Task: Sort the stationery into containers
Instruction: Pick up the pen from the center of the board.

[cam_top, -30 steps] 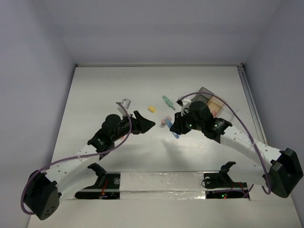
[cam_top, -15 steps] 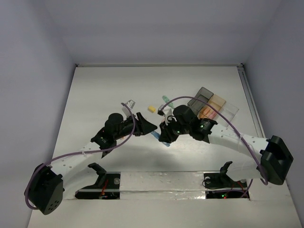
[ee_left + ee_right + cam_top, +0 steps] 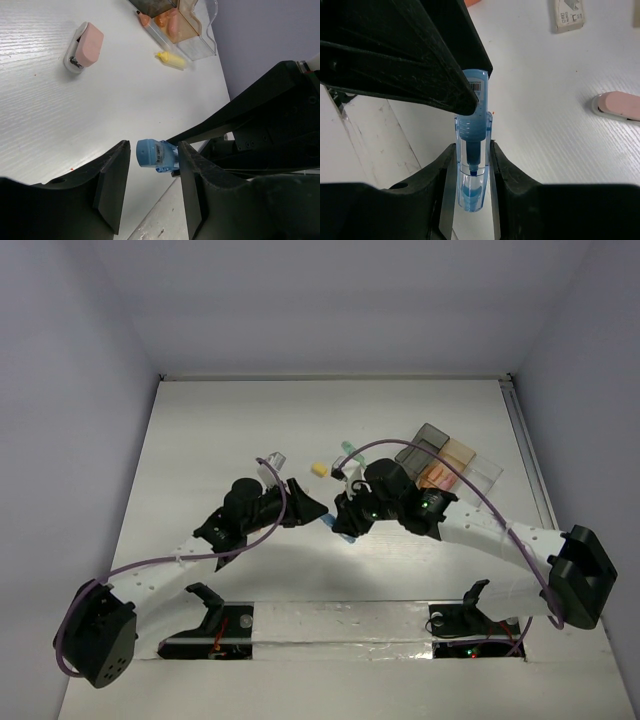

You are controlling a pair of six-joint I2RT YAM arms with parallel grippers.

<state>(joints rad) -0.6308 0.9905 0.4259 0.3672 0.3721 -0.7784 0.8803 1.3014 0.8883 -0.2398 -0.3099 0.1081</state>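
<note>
My right gripper (image 3: 472, 148) is shut on a blue highlighter (image 3: 471, 172) and holds it above the table. The highlighter's far end (image 3: 156, 154) sits between the open fingers of my left gripper (image 3: 155, 147), close to the right finger. In the top view the two grippers meet at mid-table, left (image 3: 312, 506) and right (image 3: 340, 522). The row of containers (image 3: 445, 462) stands at the right; the tan one (image 3: 187, 20) holds orange pieces (image 3: 165, 20). A pink piece (image 3: 85, 46), a yellow piece (image 3: 171, 59) and a grey-white block (image 3: 568, 15) lie loose on the table.
A second yellow piece (image 3: 320, 469) and a green piece (image 3: 349, 447) lie behind the grippers in the top view. The right arm (image 3: 470, 530) stretches across the table in front of the containers. The table's near edge carries a taped strip (image 3: 340, 620).
My right gripper has swung left, away from the containers, carrying the blue highlighter to the left gripper. The left gripper has edged forward so its open fingers straddle the highlighter's end.
</note>
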